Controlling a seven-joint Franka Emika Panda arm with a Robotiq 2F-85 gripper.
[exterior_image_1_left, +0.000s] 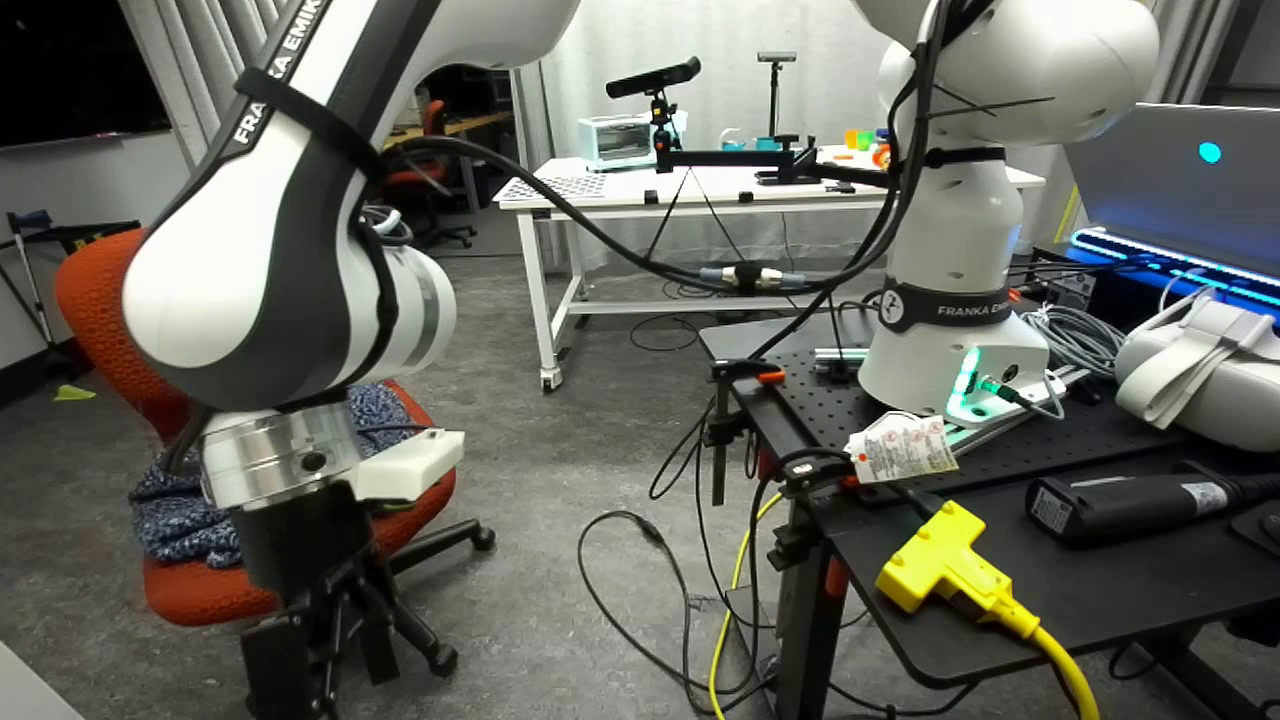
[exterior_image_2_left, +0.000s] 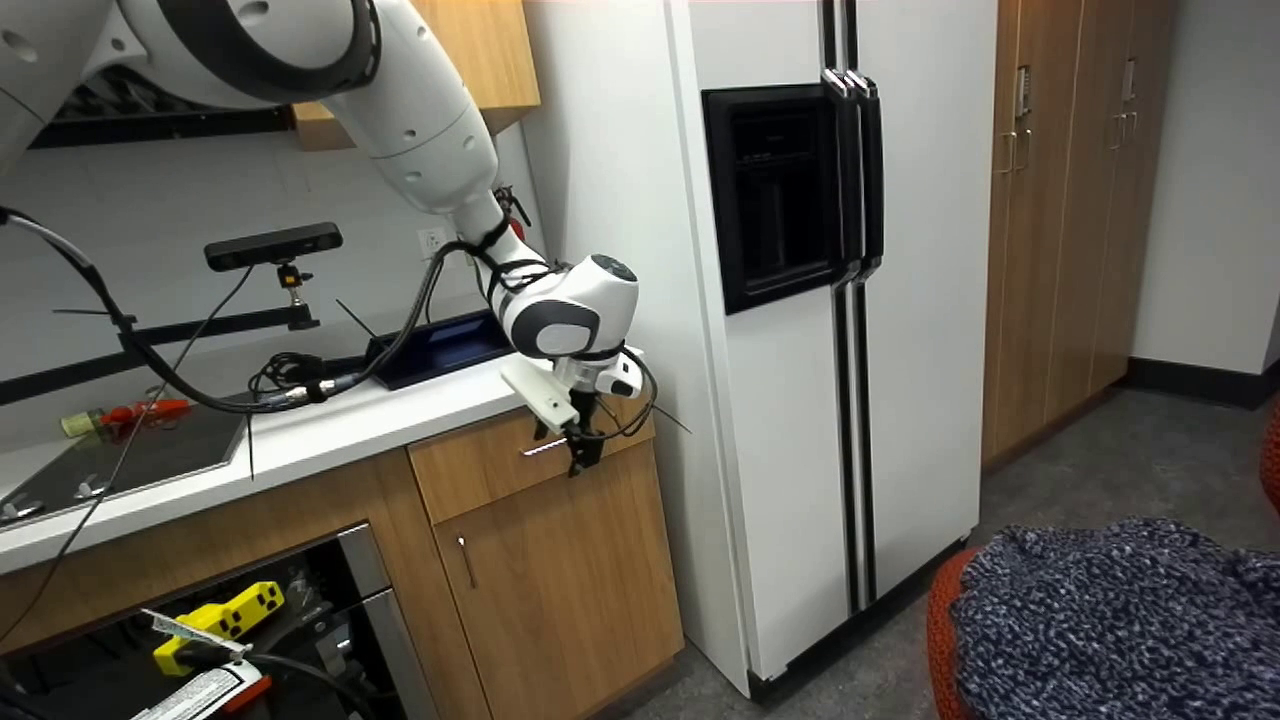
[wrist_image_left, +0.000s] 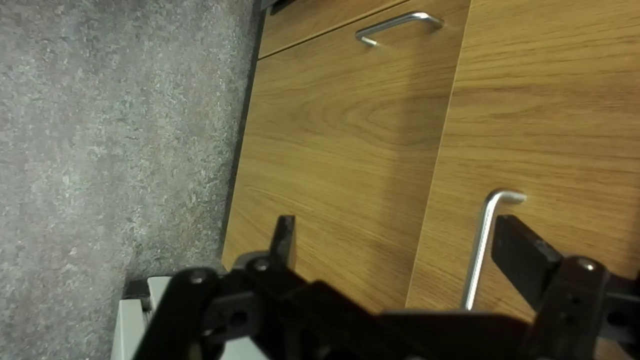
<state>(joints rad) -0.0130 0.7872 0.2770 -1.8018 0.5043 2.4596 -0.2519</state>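
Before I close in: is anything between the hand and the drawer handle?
Nothing visible. In the wrist view, the hand is open and the drawer handle appears between its jaws, near one finger, with no object in between. The handle's lower end is hidden behind the hand; whether they touch, I cannot tell.

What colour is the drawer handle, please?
The drawer handle is silver, showing best in the wrist view.

A wooden cabinet (exterior_image_2_left: 565, 575) carries a white countertop (exterior_image_2_left: 380, 420), on which sit a cooktop (exterior_image_2_left: 170, 455) and a dark blue tray (exterior_image_2_left: 450, 347). A black table (exterior_image_1_left: 1120, 590) bears a yellow power splitter (exterior_image_1_left: 945, 565) and a black labelled device (exterior_image_1_left: 1120, 508); loops of black cable (exterior_image_1_left: 652, 532) and an orange chair (exterior_image_1_left: 105, 300) rest on the gray floor (exterior_image_1_left: 560, 450).
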